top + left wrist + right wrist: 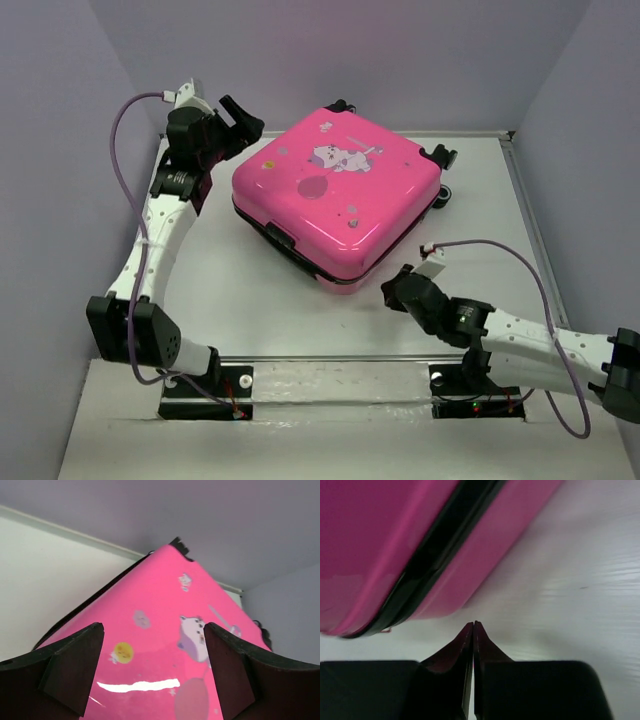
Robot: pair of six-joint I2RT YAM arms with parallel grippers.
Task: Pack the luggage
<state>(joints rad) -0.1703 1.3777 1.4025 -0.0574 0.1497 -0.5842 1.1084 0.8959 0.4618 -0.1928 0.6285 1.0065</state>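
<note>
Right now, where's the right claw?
Top view: the right claw, shut, sits low over the table at its near right, just off the near corner of the closed pink luggage. Its wrist view shows a gap between them.

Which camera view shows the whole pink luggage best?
The top external view: the luggage lies closed and nearly all of it shows. The left wrist view shows only part of its printed lid; the right wrist view shows only a stretch of its side with the dark seam.
</note>
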